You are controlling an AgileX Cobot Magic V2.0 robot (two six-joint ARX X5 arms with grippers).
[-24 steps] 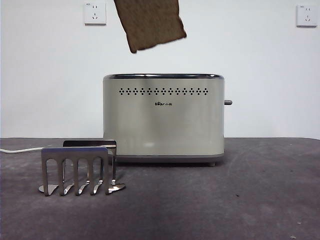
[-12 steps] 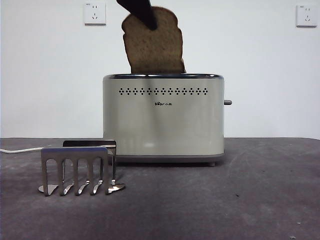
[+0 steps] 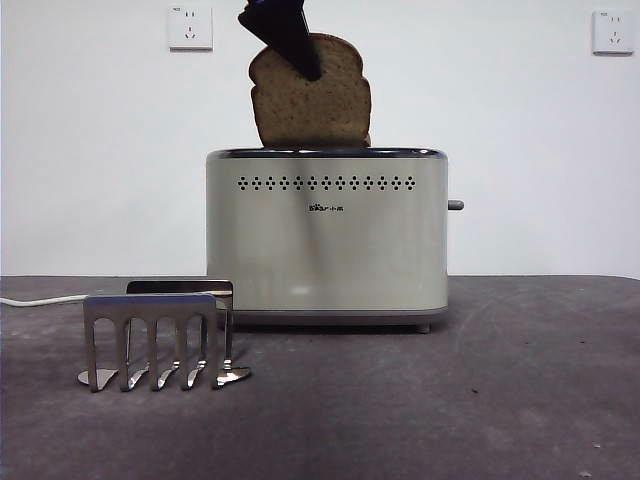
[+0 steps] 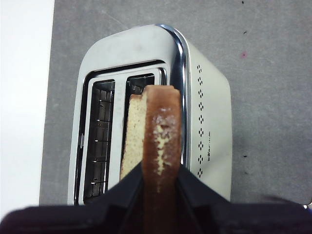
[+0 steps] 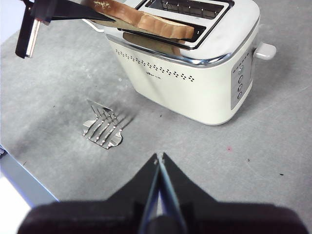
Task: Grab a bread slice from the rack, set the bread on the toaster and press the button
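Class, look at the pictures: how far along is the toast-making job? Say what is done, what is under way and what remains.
Done: the bread is out of the rack, which stands bare. Under way: the left hand grips the slice, whose lower part sits in the toaster slot nearest the row of holes, much of it above the rim. Left: release the slice and press the button; the right hand waits shut, away from it.

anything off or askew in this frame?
Nothing stands out. The left gripper holds the slice of bread upright, partly lowered into the toaster slot nearer the holes. The rack stands upright; the right gripper waits, shut.
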